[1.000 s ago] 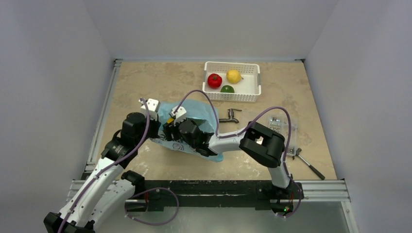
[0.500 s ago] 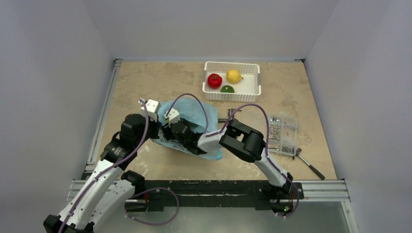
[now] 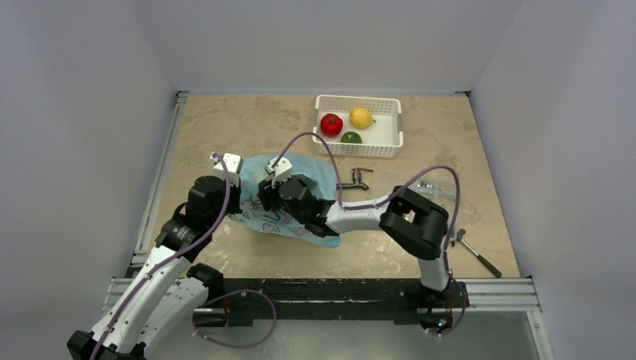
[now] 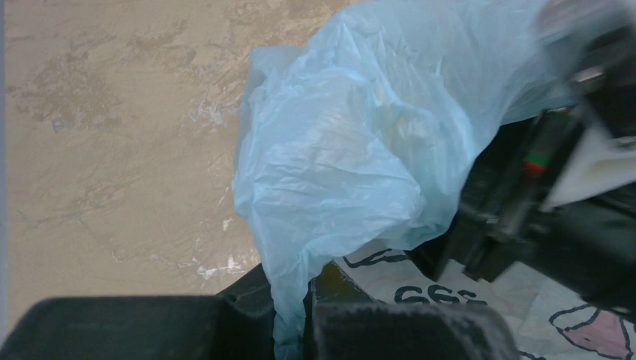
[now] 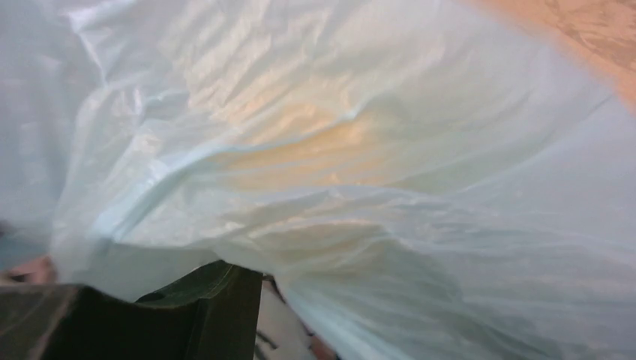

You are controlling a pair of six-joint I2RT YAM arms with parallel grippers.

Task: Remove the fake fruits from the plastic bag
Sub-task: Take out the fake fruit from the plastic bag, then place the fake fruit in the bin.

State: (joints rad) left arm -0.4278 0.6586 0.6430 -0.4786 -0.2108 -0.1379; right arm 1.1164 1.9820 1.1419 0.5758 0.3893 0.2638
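Near the middle of the table (image 3: 225,127) lies the plastic bag (image 3: 300,166); beyond it, a white basket (image 3: 367,150) holds red tomato (image 3: 331,124), lemon (image 3: 361,118) and lime (image 3: 350,138). Left gripper (image 4: 294,319) clamps the bag's rim; right gripper (image 3: 266,199) sits at its mouth, closure indiscernible. Orange tint (image 5: 300,150) under the film suggests fruit inside: keep the rim taut.

Lab test cell — blank walls (image 3: 75,112), aluminium rails (image 3: 495,292)
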